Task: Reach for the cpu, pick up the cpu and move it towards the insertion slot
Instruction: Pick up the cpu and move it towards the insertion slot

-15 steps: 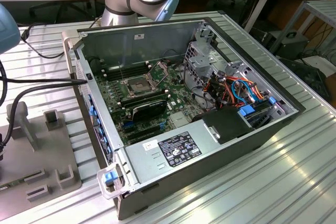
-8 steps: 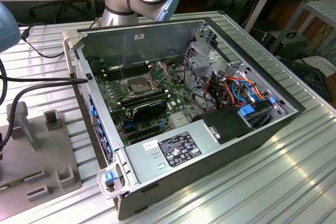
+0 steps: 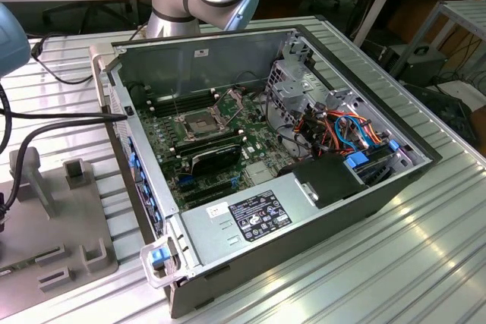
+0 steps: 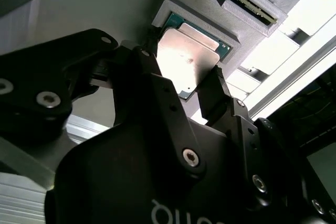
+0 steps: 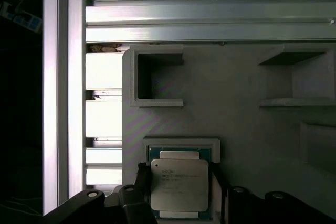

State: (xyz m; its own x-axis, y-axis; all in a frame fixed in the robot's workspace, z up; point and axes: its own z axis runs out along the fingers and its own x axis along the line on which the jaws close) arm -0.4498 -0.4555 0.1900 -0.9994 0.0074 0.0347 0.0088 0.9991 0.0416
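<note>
Gripper (image 5: 179,176): fingers (image 5: 143,182) pressed against two opposite edges of the cpu (image 5: 178,187), clamped on it in both wrist views.
Cpu: lay flat, silver face up, seated in a raised square nest of the grey fixture (image 5: 236,129).
Fixture: in the exterior view, sat on the ribbed table at the exterior view's left, beside the open case (image 3: 342,221).
Slot (image 3: 199,121): on the green board inside the case, hinged plate raised, well apart from the fixture.
</note>
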